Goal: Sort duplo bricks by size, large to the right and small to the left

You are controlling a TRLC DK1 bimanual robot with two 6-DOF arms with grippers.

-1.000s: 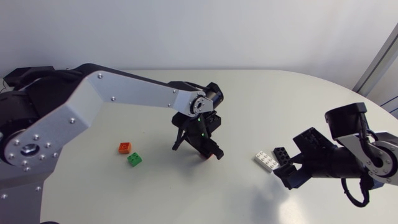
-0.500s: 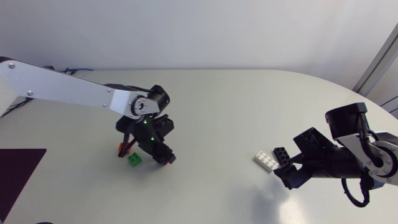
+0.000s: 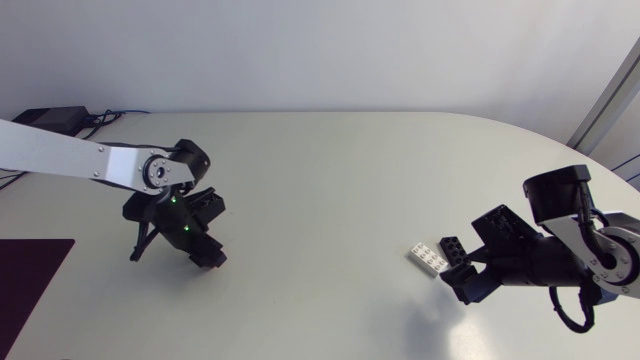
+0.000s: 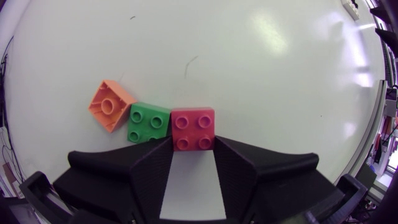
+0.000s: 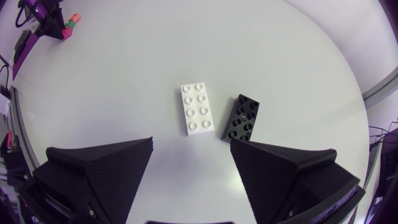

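Observation:
My left gripper is shut on a small red brick, which sits on the table right beside a small green brick. A small orange brick lies upside down just past the green one. From above, the left gripper covers these three bricks at the table's left. At the right, a large white brick and a large black brick lie side by side ahead of my open right gripper. In the head view the white brick and black brick sit by the right gripper.
The bare white table stretches between the two groups of bricks. A dark purple mat lies at the near left edge.
My left arm has swung from the table's middle to the left, carrying the red brick to beside the green and orange bricks. The right arm has not moved.

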